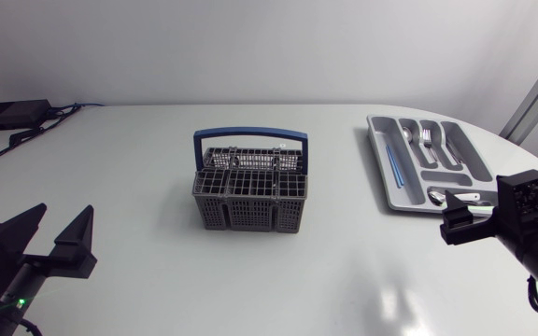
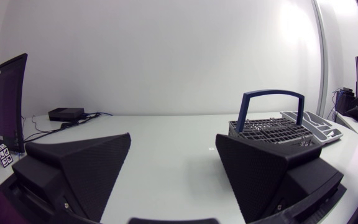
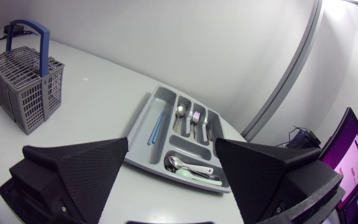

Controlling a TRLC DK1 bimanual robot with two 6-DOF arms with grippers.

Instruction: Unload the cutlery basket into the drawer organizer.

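One grey cutlery basket [image 1: 250, 191] with a blue handle stands upright on the white bench [image 1: 157, 289]. Through its grid top I cannot tell whether any cutlery is inside. Right of the basket and slightly farther back, well apart from it, lies one grey drawer organizer [image 1: 425, 161]. It holds thin blue sticks [image 3: 156, 127] in its long slot, a spoon [image 3: 180, 111], forks [image 3: 196, 118] and knives in the short slots, and spoons in the crosswise slot. Two end effectors are in view. The left end effector [image 1: 66, 211], left of the basket and nearer, is spread wide and holds nothing. The right end effector [image 3: 171, 142], right of the basket at the organizer's near end, also gapes empty. Only bare bench lies between each and the basket. One black box [image 1: 9, 114] with cables sits far back-left of the basket.
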